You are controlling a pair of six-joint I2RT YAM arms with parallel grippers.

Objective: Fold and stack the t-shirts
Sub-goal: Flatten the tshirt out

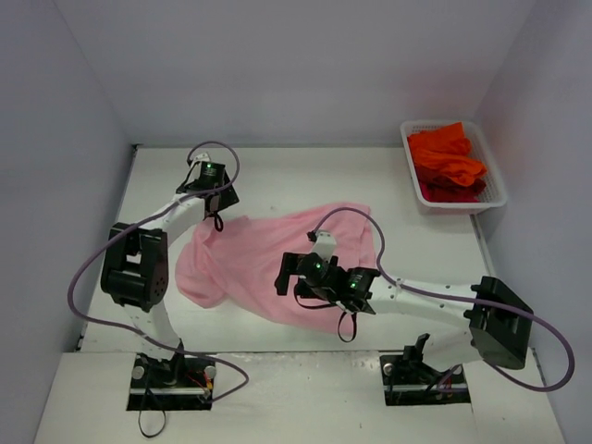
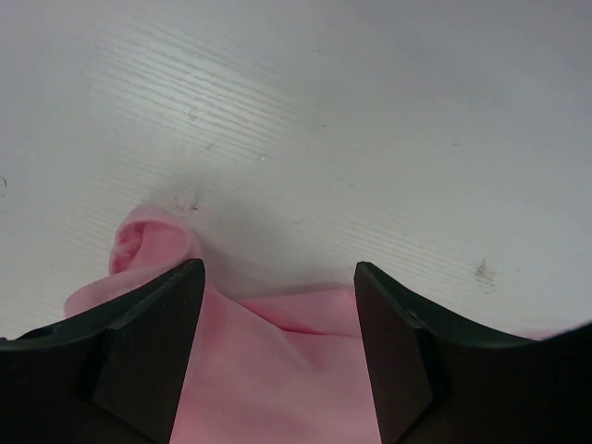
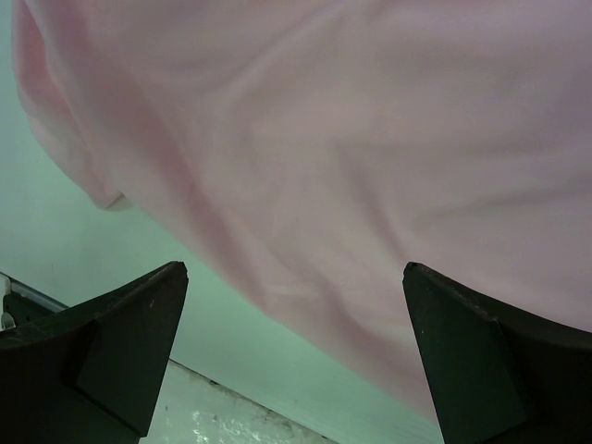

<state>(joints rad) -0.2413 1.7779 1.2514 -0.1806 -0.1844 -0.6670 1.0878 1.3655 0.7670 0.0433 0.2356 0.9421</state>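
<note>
Left end effector [image 2: 279, 268] spread, right end effector [image 3: 294, 268] spread wide — light pink t-shirt [image 1: 240, 268] rumpled, unfolded

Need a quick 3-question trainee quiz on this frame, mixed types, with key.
1. True or false: the orange shirts lie in the basket.
2. Where is the pink shirt? A in the basket; B on the table; C hanging in the air.
3. Fill in: the left gripper and right gripper both stand ____.
Key: 1 true; 2 B; 3 open.
</note>
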